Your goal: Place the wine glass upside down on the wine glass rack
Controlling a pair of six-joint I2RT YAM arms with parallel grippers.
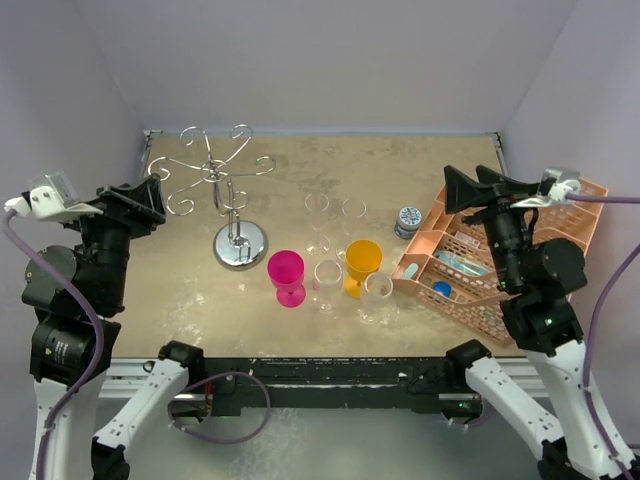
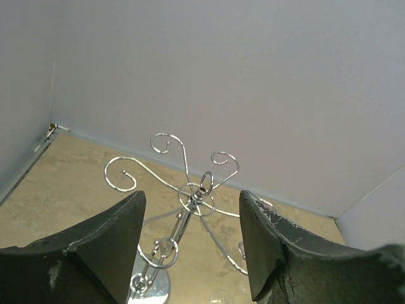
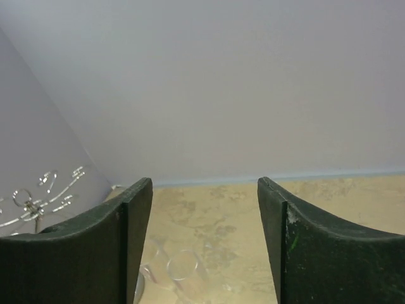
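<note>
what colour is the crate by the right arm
Peach; the crate shows best in the top external view.

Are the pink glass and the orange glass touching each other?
Apart. The top external view shows the pink glass and the orange glass standing separately, with a clear glass in the gap between them.

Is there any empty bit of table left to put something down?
Yes. The near-left corner of the table, in front of the wine glass rack, is bare, and so is the back strip between the rack and the peach crate. The middle is crowded: pink glass, orange glass and clear glasses stand close together.
</note>
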